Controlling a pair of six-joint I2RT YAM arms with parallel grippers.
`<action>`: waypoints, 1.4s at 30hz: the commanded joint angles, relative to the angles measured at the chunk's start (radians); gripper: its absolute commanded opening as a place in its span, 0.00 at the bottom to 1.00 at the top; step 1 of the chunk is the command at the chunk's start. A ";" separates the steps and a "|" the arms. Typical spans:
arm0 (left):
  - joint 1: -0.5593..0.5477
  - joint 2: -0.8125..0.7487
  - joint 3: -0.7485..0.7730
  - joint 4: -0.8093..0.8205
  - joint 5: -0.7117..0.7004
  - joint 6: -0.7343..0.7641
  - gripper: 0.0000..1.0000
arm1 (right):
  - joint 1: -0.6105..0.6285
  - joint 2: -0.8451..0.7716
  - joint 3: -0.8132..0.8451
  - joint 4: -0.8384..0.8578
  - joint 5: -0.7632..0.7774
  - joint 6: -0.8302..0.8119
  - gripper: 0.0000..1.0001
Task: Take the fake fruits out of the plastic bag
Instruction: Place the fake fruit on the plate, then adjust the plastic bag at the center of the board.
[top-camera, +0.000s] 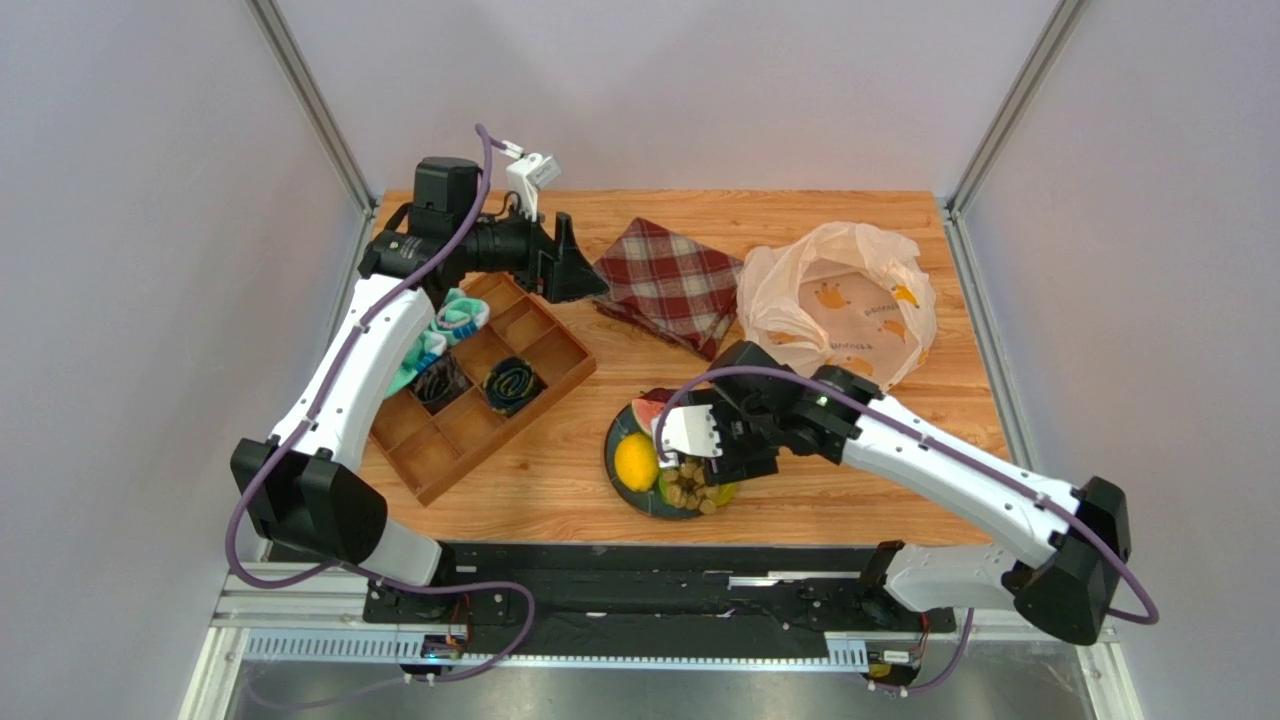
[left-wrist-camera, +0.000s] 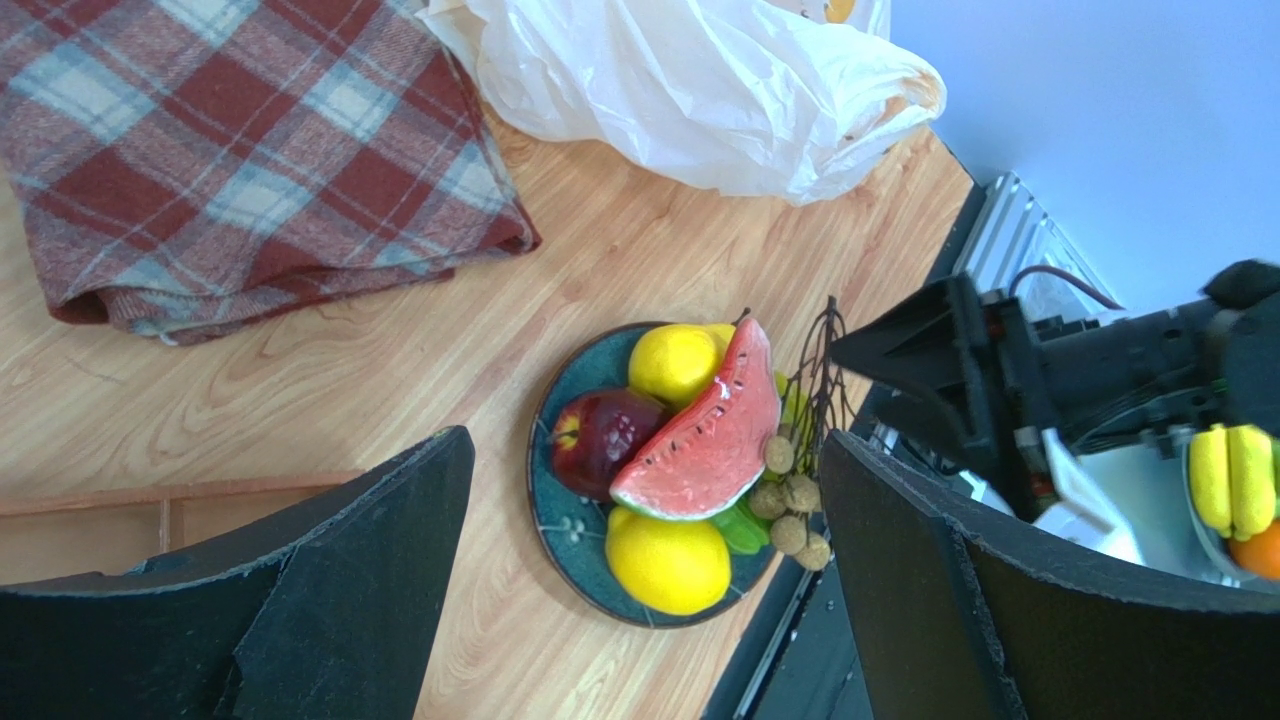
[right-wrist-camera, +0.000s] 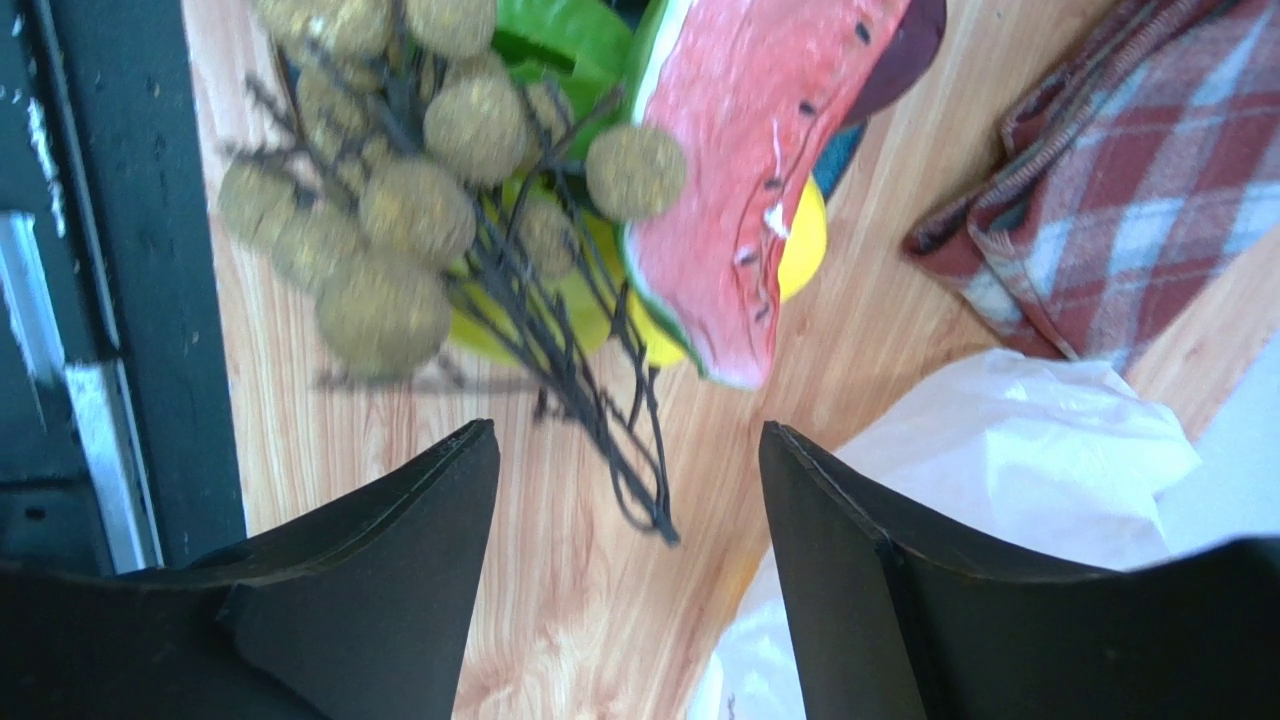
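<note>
Fake fruits: piled on the dark teal plate, none in a gripper.
Watermelon slice: red face up, lying across the plate's middle, leaning on the dark red fruit.
Lemons: one yellow lemon at the plate's near-left rim, a second yellow fruit at its far side.
Longan bunch: tan-green, at the plate's near-right rim, dark twigs spilling onto the wood; a green piece sits under it.
Right gripper: over the plate's near-right edge, jaws wide apart, nothing between them; longan twigs show below the gap.
Plastic bag: slumped beyond the plate to the far right, apart from it, crinkled, orange print showing; contents cannot be told.
Left gripper: raised well beyond the plate to the far left, jaws wide, empty.
Plaid cloth: folded, beyond the plate, just left of the bag.
Wooden tray: left of the plate, under the left arm.
</note>
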 joint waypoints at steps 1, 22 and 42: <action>0.007 -0.004 0.021 0.020 0.031 0.009 0.94 | -0.018 -0.126 0.006 -0.102 0.065 -0.071 0.70; 0.006 -0.004 0.041 -0.006 0.016 0.032 0.95 | -0.238 -0.146 0.032 -0.121 -0.061 0.069 0.76; 0.018 -0.113 0.038 -0.138 -0.202 0.207 0.99 | -0.760 0.469 0.546 -0.044 -0.150 0.353 0.72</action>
